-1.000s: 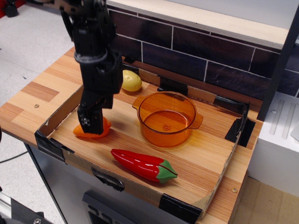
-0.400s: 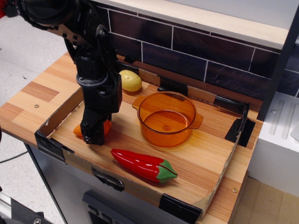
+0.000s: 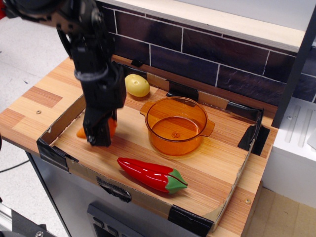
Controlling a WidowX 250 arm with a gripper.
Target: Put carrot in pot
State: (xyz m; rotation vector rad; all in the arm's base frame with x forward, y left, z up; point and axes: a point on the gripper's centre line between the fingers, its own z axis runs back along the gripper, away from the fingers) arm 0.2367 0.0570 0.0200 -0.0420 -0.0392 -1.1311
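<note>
The orange carrot (image 3: 111,127) is at the left of the tray, and only its two ends show on either side of my black gripper (image 3: 98,137). The gripper comes straight down on the carrot and is closed on its middle, holding it just above the tray floor. The transparent amber pot (image 3: 176,125) stands upright and empty in the middle of the tray, to the right of the gripper and apart from it.
A red pepper with a green stem (image 3: 151,175) lies near the tray's front edge. A yellow potato-like ball (image 3: 138,85) sits at the back left. The low cardboard tray wall (image 3: 58,126) runs round the wooden floor. A dark tiled wall stands behind.
The gripper came down over the carrot and closed on it. Since then gripper and carrot have moved slightly up and to the left together. The pot, pepper and yellow ball have not moved.
</note>
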